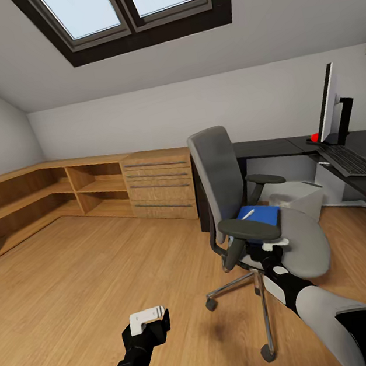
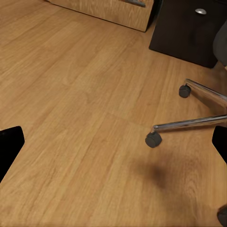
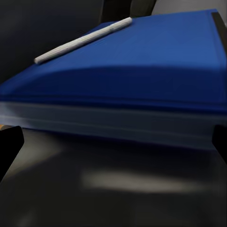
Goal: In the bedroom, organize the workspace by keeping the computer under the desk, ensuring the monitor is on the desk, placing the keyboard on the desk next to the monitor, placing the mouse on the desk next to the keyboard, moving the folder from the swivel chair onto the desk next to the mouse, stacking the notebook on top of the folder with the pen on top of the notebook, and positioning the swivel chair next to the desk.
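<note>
Two grippers: right gripper (image 1: 274, 245) looks spread, empty, facing the folder (image 3: 142, 61) on the swivel chair (image 1: 233, 198) seat, pen (image 3: 82, 40) on top; armrest (image 1: 248, 229) crowds it. Left gripper (image 1: 148, 318) apart over floor (image 2: 80, 118).

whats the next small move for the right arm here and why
Probably ease the right gripper forward under the armrest toward the blue folder and close on its near edge. The folder lies on the swivel chair seat right ahead of the fingers, with the pen on top, so go gently.
</note>
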Tool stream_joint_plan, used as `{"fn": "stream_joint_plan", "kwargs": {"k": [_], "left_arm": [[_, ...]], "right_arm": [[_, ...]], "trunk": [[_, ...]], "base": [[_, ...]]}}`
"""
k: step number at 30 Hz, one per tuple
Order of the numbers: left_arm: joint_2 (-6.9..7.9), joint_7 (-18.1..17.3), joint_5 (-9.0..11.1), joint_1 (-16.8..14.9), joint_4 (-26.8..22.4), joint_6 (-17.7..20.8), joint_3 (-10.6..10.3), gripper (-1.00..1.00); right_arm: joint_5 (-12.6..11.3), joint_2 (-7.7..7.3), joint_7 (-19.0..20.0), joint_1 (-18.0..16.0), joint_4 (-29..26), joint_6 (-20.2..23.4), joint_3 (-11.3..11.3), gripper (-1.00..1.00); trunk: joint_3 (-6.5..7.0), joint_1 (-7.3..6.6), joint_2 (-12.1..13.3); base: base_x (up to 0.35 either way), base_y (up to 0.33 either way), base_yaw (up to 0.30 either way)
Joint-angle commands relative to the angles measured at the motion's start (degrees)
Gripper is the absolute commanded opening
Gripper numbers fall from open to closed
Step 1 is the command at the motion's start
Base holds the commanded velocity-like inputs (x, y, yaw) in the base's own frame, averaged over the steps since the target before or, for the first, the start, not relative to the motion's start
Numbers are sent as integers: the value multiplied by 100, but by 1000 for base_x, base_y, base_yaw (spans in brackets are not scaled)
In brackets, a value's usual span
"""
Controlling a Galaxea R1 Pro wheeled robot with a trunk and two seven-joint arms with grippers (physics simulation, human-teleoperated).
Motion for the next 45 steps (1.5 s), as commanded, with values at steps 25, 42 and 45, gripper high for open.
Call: {"fn": "stream_joint_plan", "kwargs": {"k": [25,42,45], "left_arm": [[44,47,77,-1,-47,-8,127,100],[20,29,104,-1,-53,-17,1037,100],[19,29,104,-1,-53,-17,1039,100]], "right_arm": [[-55,-56,17,-5,-14,-83,-13,100],[-1011,-403,118,-3,-5,-183,-576,100],[-1321,-504,186,-3,-3,-149,-654,100]], "trunk": [[72,-1,-2],[73,-1,-2],[73,-1,-2]], "base": [[0,0,-193],[0,0,-48],[0,0,0]]}}
